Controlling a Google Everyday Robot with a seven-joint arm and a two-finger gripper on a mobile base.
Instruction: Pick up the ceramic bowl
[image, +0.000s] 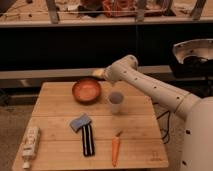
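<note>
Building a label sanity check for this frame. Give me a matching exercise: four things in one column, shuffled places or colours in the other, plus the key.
Column A
1. bowl
2. cup
3. carrot
4. gripper

Column B
a. near the table front edge, right of the black object
b. by the bowl's far right rim
c. orange-brown, toward the back of the table
d. whitish, just right of the bowl

Pairs: 1-c, 2-d, 3-a, 4-b
</note>
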